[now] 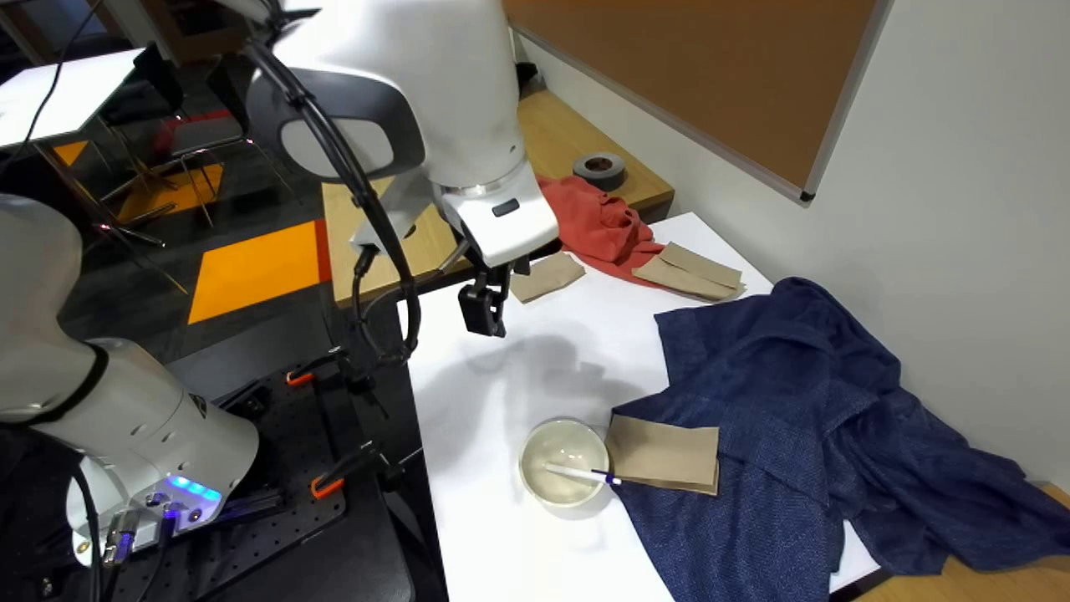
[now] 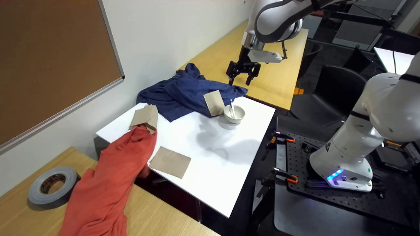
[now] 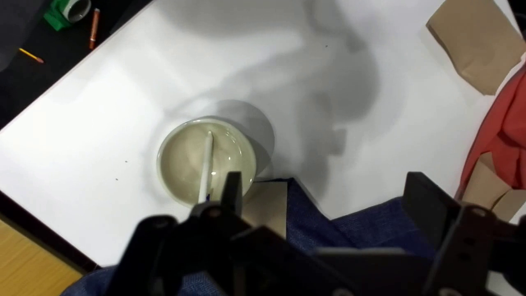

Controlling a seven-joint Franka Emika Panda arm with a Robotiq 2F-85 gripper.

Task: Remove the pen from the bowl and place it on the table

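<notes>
The pen (image 1: pixel 577 473) is thin and white with a dark blue end. It leans inside the small cream-white bowl (image 1: pixel 565 436), its blue end past the rim. Pen (image 2: pixel 232 109) and bowl (image 2: pixel 229 118) show in the other exterior view too. The bowl stands on the white table (image 1: pixel 501 543) beside a brown paper piece. My gripper (image 2: pixel 240 83) is open and empty, raised well above the table, and also shows in an exterior view (image 1: pixel 508 303). In the wrist view, the bowl (image 3: pixel 176 164) and pen (image 3: pixel 206 164) lie by the left finger of my gripper (image 3: pixel 324 176), which hides the pen's blue end partly.
A crumpled navy cloth (image 1: pixel 777 418) lies beside the bowl, with brown paper (image 1: pixel 669 451) on it. A red cloth (image 2: pixel 121 167), more paper (image 2: pixel 170 162) and a grey tape roll (image 2: pixel 52 186) lie farther off. A wall with a corkboard (image 2: pixel 55 65) borders the table.
</notes>
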